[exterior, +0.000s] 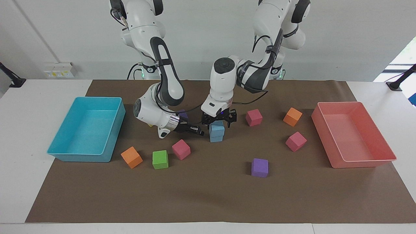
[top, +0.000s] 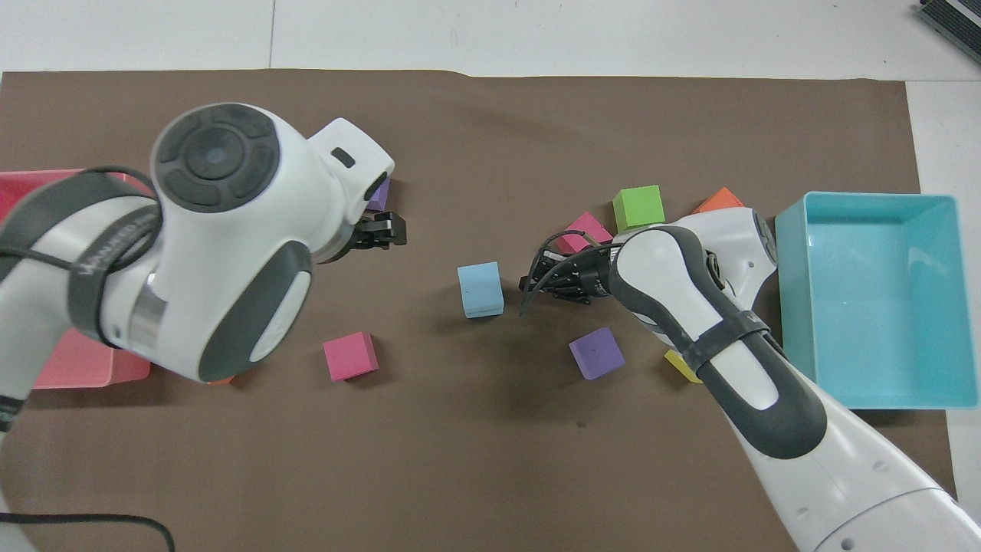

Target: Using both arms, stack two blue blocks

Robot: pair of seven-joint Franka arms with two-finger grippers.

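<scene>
The two blue blocks stand stacked near the middle of the mat, the upper one [exterior: 216, 128] on the lower one [exterior: 216, 138]. In the overhead view the upper block [top: 480, 285] hides most of the lower one. In the facing view my left gripper [exterior: 218, 123] hangs open and only seems to be just over the upper block, a finger at each side of its top. In the overhead view the left gripper [top: 383, 230] shows raised, off to the side of the stack. My right gripper [exterior: 196, 130] slants down low beside the stack without touching it, and also shows in the overhead view [top: 530, 282].
A turquoise tray [exterior: 97, 98] stands at the right arm's end and a pink tray [exterior: 338, 103] at the left arm's end. Pink [exterior: 181, 149], green [exterior: 160, 159], orange [exterior: 131, 157] and purple [exterior: 259, 167] cubes lie around the stack, with more pink and orange cubes nearer the pink tray.
</scene>
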